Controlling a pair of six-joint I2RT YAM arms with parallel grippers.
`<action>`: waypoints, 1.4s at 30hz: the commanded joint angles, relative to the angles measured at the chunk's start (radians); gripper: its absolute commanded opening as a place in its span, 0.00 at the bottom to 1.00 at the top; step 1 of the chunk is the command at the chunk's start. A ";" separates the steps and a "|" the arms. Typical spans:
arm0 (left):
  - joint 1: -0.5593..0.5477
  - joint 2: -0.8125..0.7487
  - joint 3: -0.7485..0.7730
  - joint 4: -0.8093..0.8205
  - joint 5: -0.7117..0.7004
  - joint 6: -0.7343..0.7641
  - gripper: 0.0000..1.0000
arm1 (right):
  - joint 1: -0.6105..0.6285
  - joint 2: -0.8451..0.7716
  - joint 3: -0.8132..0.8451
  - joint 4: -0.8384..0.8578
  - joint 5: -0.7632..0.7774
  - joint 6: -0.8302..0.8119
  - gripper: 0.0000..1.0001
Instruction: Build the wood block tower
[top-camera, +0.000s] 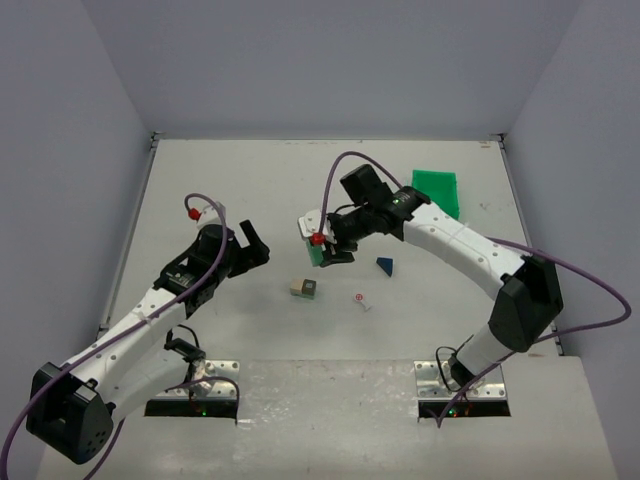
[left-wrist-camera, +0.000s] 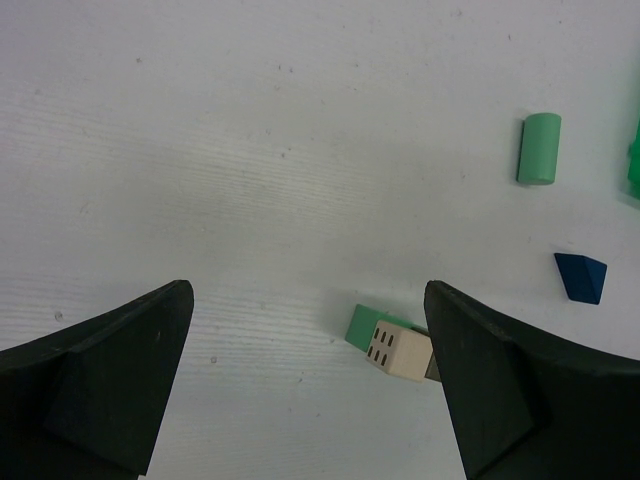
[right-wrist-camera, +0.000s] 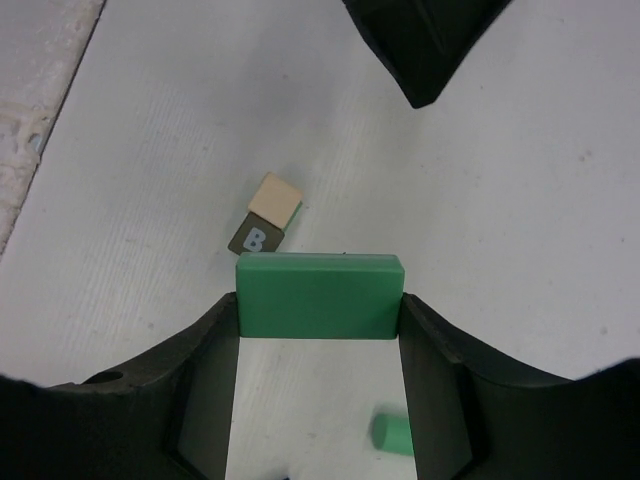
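Note:
My right gripper (top-camera: 322, 254) (right-wrist-camera: 320, 310) is shut on a green rectangular block (right-wrist-camera: 320, 295), held by its ends above the table. Just in front of it lie a tan cube (right-wrist-camera: 275, 195) (top-camera: 297, 288) and a dark cube marked B (right-wrist-camera: 256, 238) (top-camera: 310, 289), touching each other. In the left wrist view the tan cube (left-wrist-camera: 400, 350) shows dots on one face, with a green face (left-wrist-camera: 363, 325) behind it. A dark blue wedge (top-camera: 385, 265) (left-wrist-camera: 582, 277) lies to their right. A green cylinder (right-wrist-camera: 392, 432) (left-wrist-camera: 540, 148) lies under the right gripper. My left gripper (top-camera: 257, 245) (left-wrist-camera: 308, 295) hangs open and holds nothing, left of the cubes.
A bright green bin (top-camera: 437, 190) stands at the back right, behind the right arm. A small red-and-white scrap (top-camera: 362, 300) lies in front of the wedge. White walls close the table on three sides.

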 joint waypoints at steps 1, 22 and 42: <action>-0.010 -0.002 0.019 0.013 -0.014 0.027 1.00 | 0.026 0.098 0.163 -0.380 -0.068 -0.441 0.45; -0.010 -0.058 0.044 -0.097 -0.064 0.012 1.00 | 0.132 0.499 0.572 -0.758 0.120 -0.975 0.51; -0.010 -0.110 0.089 -0.225 -0.080 -0.026 1.00 | 0.199 0.614 0.660 -0.871 0.255 -1.206 0.53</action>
